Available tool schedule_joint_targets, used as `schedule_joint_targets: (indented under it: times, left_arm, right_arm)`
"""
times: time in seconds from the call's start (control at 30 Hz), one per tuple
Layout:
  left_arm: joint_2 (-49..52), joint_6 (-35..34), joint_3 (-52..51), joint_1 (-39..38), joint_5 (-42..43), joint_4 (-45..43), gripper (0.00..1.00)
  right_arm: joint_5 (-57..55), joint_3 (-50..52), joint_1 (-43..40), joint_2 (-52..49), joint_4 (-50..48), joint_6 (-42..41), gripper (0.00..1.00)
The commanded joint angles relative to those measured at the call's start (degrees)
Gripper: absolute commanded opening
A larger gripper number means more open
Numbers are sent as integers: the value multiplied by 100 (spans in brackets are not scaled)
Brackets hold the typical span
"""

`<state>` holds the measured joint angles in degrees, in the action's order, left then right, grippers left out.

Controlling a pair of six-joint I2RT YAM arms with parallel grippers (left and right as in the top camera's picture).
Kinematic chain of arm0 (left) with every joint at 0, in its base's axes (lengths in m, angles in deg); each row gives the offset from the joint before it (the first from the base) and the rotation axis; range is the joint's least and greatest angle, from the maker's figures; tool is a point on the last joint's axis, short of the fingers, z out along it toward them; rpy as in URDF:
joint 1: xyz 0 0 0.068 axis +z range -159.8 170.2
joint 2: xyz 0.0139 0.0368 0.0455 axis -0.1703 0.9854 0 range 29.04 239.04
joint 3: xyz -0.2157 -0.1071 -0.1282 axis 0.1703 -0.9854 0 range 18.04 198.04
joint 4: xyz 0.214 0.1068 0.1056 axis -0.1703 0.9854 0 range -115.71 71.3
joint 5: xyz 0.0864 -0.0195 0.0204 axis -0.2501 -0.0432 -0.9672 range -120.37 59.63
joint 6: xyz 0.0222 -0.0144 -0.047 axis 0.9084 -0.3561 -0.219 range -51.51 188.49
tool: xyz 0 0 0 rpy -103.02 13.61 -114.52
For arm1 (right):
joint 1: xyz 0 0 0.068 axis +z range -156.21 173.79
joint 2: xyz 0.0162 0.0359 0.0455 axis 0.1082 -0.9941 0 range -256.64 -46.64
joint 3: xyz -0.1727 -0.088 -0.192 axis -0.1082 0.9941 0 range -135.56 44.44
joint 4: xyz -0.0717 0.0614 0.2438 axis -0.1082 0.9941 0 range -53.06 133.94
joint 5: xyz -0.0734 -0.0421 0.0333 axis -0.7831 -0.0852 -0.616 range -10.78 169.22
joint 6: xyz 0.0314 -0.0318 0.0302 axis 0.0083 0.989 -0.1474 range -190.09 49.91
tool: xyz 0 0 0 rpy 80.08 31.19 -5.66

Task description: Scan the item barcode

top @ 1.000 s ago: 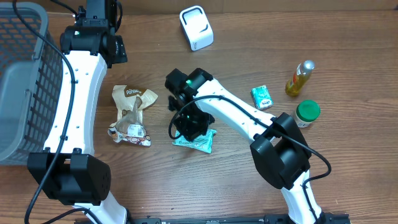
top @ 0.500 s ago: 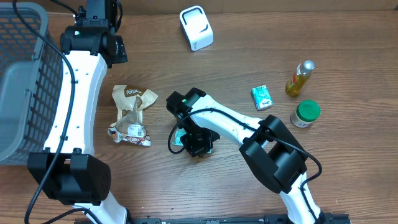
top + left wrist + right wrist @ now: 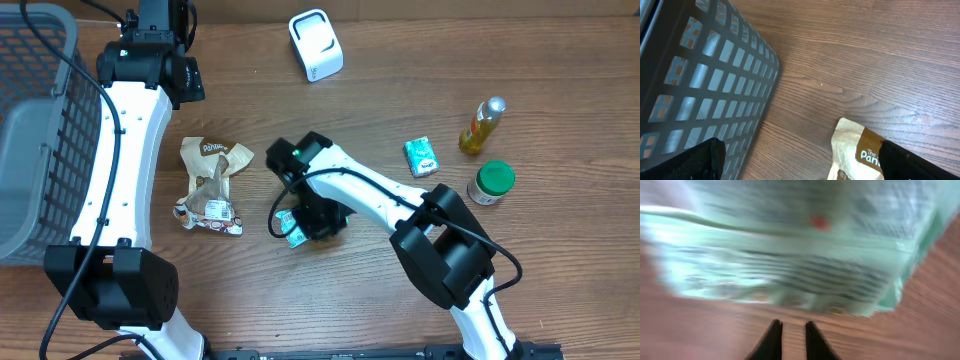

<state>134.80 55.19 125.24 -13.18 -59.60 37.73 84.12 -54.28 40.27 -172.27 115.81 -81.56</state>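
My right end effector (image 3: pixel 792 325) is low over the counter (image 3: pixel 560 260). Its two fingers are only a little apart, with nothing between them. The green packet (image 3: pixel 291 229) lies on the counter near the middle, partly hidden under that arm. Up close it looks blurry, just past the fingertips. The white scanner (image 3: pixel 316 44) sits well apart at the far side. My left end effector (image 3: pixel 800 146) is spread wide and holds nothing, above a brown bag (image 3: pixel 860 150) near the gray basket (image 3: pixel 705 85)
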Motion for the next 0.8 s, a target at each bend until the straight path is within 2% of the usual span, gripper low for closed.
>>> schedule_joint_targets:
  times: [0.0,0.13,0.63,0.7,0.77]
  left_arm:
    - [-107,48,90,-39,-74,-7,100]
    - [-107,48,92,-39,-74,-7,100]
    - [-107,48,90,-39,-74,-4,100]
    - [-107,48,90,-39,-74,-4,99]
    - [-107,48,90,-39,-74,-4,100]
  right_arm:
    - [870,-328,-20,302,-4,275,20]
    - [999,-164,94,291,33,114,20]
    - [953,702,258,286,-942,101,19]
    - [957,769,258,289,-1062,101,24]
    - [953,769,258,286,-1161,101,24]
